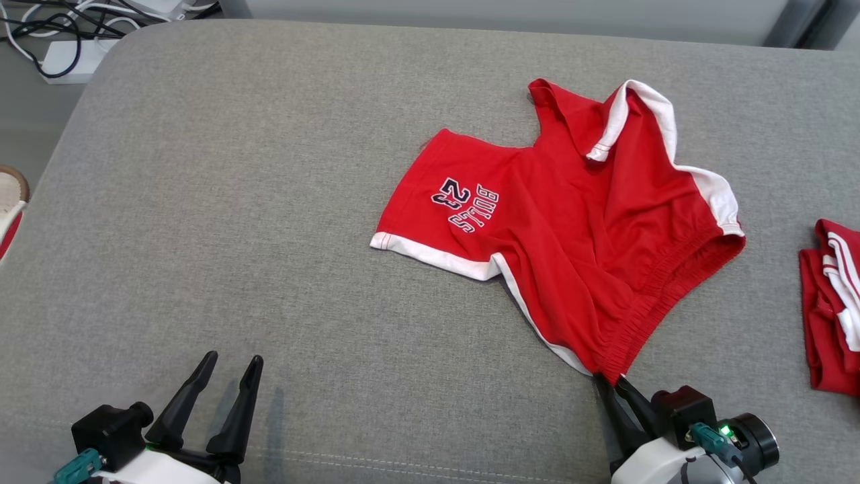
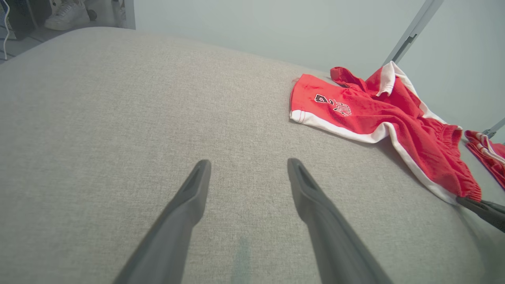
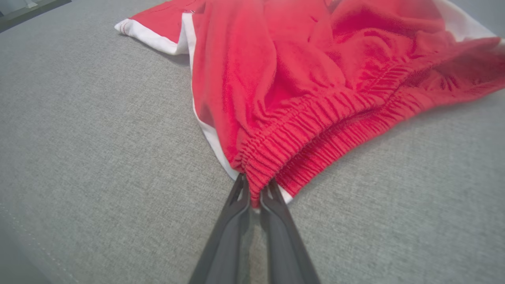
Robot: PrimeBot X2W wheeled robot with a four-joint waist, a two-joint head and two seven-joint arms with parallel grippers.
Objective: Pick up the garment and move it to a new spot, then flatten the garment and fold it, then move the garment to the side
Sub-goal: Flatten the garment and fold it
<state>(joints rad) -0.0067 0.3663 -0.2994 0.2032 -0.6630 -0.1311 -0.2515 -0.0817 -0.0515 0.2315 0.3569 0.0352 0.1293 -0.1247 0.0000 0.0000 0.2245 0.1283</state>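
One red garment [image 1: 571, 222], crumpled right of centre on the grey surface [image 1: 269, 202]. Clamped at its elastic waistband corner by the right tool [image 1: 608, 380]. Left tool [image 1: 233, 359] spread apart, well clear.

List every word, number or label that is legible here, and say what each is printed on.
"BULLS": on one leg of the red shorts, turned askew in the head view.
"23": beside it on the same leg.
In the left wrist view the same print is too blurred to read.
Nothing else is legible.
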